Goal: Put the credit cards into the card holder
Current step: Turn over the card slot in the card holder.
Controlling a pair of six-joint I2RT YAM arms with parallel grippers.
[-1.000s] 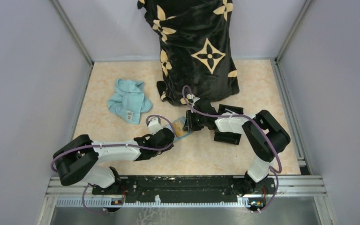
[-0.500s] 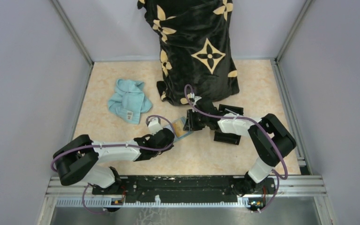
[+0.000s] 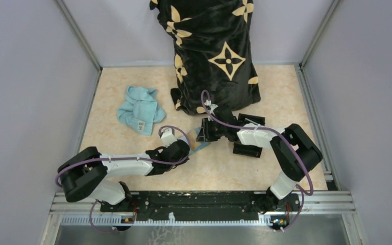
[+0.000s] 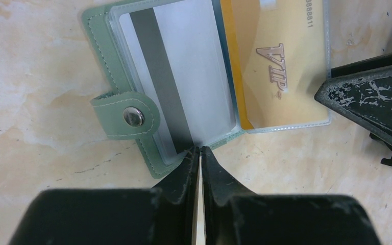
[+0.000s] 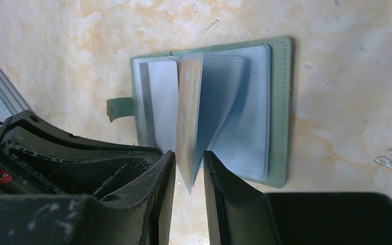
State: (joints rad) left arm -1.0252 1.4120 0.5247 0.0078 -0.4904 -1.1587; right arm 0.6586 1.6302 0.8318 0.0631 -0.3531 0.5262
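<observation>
The card holder (image 4: 96, 56) lies open on the beige table (image 3: 265, 92), about in the middle of it and between the two grippers. It is sage green, and its strap with a metal snap (image 4: 125, 116) points to 9 o'clock in the left wrist view. Inside it a silvery card (image 4: 194, 66) with a dark magnetic stripe sits in a clear sleeve. At 3 o'clock from it is a gold card (image 4: 280, 66), also in a clear sleeve. This card carries raised letters "VIP" and a row of digits, mostly eights, cut by the picture edge. The left gripper (image 4: 199, 152) is closed to a hairline gap. Its tips rest on the holder's edge at 6 o'clock, with nothing visible between them. The right gripper (image 5: 190, 157) is slightly open, and the leaf with the gold card stands between its fingers and seems to touch both. In the top view a light blue cloth (image 3: 140, 109) lies at 10 o'clock from the holder; its small label is too small to read. A black fabric (image 3: 214, 56) with cream flower motifs is at 12 o'clock, and a black box (image 3: 248, 149) at 3 o'clock.
</observation>
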